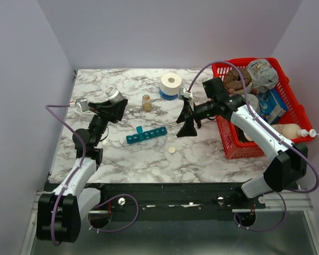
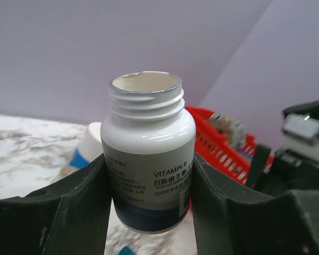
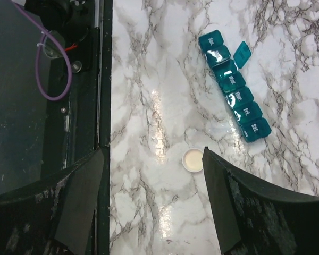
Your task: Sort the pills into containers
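Left wrist: uncapped vitamin bottle (image 2: 148, 159) within left end effector's (image 2: 149, 204) grip

Left arm (image 1: 81, 162) stands up from its base at the near left, folded sharply at the elbow with the wrist raised high. The left gripper (image 1: 112, 102) is clamped on an uncapped white bottle (image 2: 149, 154), one dark finger (image 2: 69, 212) pressed against each flank and the bottle's mouth uppermost in the wrist view. Across the way, the right arm (image 1: 255, 125) stretches from its base at the near right, up and leftward toward the middle, wrist bent so the right gripper (image 1: 189, 126) points leftward and slants down, jaws spread wide and nothing between them.
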Controlling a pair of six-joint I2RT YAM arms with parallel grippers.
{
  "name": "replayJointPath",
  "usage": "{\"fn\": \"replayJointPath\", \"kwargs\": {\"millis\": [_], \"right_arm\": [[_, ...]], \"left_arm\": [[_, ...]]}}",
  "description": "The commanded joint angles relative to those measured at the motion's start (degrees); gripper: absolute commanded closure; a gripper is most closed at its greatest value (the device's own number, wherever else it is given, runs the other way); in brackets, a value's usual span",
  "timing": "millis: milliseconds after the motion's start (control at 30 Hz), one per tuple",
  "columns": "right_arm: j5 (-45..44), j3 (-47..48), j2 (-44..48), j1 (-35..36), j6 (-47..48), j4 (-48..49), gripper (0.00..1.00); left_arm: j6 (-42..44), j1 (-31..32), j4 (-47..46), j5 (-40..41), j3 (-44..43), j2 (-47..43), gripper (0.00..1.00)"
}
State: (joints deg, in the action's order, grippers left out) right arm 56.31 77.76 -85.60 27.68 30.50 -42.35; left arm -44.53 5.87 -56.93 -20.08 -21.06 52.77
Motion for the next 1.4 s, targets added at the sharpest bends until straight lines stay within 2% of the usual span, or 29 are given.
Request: {"fn": "replayJointPath", "kwargs": {"millis": [0,100,133,200,233,267,333,367,400,600,667,700,733,800,833,867,900,933,967,1033,1100,1133,1167,1300,1333,1367], "right_arm": [[2.4,-1.2,0.79,-0.52,1.05,1.65,0.16],[2.57,-1.47,0.96,-0.79,1.05,1.83,0.16],[2.57,-1.47,0.96,-0.79,1.05,1.83,0.16],[2.48,-1.64,0.96,-0.87,1.05,1.92,0.16],[2.4,-1.64,0.96,-0.88,1.05,1.92,0.16],[2.31,-1.56,0.88,-0.96,1.14,2.01,0.16],[2.05,-1.56,0.44,-0.96,1.14,2.01,0.16],[1.87,-1.64,0.44,-0.96,1.14,2.01,0.16],[1.87,-1.73,0.44,-0.96,1.14,2.01,0.16],[1.52,-1.82,0.44,-1.31,1.23,2.09,0.16],[1.34,-1.99,0.44,-1.49,1.23,2.09,0.16],[1.34,-1.99,0.35,-1.49,1.31,2.09,0.16],[1.43,-1.99,0.44,-1.58,1.23,2.01,0.16],[1.52,-2.08,0.44,-1.67,1.4,2.09,0.16],[1.6,-2.17,0.44,-1.67,1.4,2.09,0.16],[1.69,-2.34,0.7,-1.67,1.58,2.01,0.16],[1.78,-2.35,0.87,-1.75,1.49,2.09,0.16],[1.87,-2.52,0.96,-1.84,1.58,2.09,0.16],[2.22,-2.61,1.05,-1.84,1.67,2.09,0.16],[2.48,-2.7,1.31,-1.93,1.75,2.09,0.16],[2.57,-2.78,1.49,-2.02,1.93,2.01,0.16],[2.66,-2.87,1.58,-2.02,1.93,2.09,0.16],[2.66,-2.87,1.58,-2.02,2.1,2.01,0.16],[2.57,-2.79,1.75,-2.19,2.19,2.01,0.16],[2.49,-2.96,1.84,-2.37,2.37,2.01,0.16],[2.31,-2.87,1.84,-2.28,2.46,2.01,0.16]], "left_arm": [[-15.68,-1.12,-23.5,-9.15,-5.91,4.88,1.0],[0.62,-0.86,-6.24,-13.93,-9.78,0.68,1.0],[20.25,0.97,12.88,-14.2,-12.4,-3.86,1.0],[41.52,5.71,34.41,-7.83,-16.19,-7.67,1.0],[50.42,8.17,50.44,0.31,-19.34,-8.73,1.0],[62.78,13.85,56.17,5.78,-20.33,-8.65,1.0],[67.89,17.93,65.93,14.15,-21.56,-7.95,1.0],[68.96,18.65,67.46,19.32,-21.57,-7.95,1.0],[69.84,19.09,68.17,19.63,-21.13,-8.21,1.0],[70.37,19.09,66.42,27.54,-18.49,-10.76,1.0],[65.04,18.74,68.51,28.25,-21.28,-9.27,1.0],[62.14,17.87,69.66,24.07,-22.78,-8.48,1.0],[54.28,13.69,71.58,17.85,-24.36,-6.82,1.0],[44.75,8.57,71.78,7.91,-27.89,-4.53,1.0],[39.23,6.46,69.08,-1.89,-28.5,-2.96,1.0],[30.91,3.74,64.62,-5.38,-26.42,-3.2,1.0],[26.04,2.93,58.4,-8.98,-23.88,-4.25,1.0],[21.99,2.4,42.06,-13.11,-20.72,-7.04,1.0],[16.99,2.13,34.76,-14.36,-15.38,-8.46,1.0],[15.97,2.13,20.71,-17.52,-12.61,-9.88,1.0],[15.54,2.13,12.85,-25.6,-10.59,-9.97,1.0],[13.53,2.13,2.8,-28.93,-9.02,-9.36,1.0],[11.86,2.13,-0.69,-34.8,-9.09,-8.66,1.0],[-6.23,2.13,-18.71,-48.37,-8.48,-3.13,1.0],[-5.74,1.35,-17.01,-49.52,-8.04,-2.16,1.0],[-0.08,0.21,-10.03,-49.45,-6.81,-3.28,1.0]]}}
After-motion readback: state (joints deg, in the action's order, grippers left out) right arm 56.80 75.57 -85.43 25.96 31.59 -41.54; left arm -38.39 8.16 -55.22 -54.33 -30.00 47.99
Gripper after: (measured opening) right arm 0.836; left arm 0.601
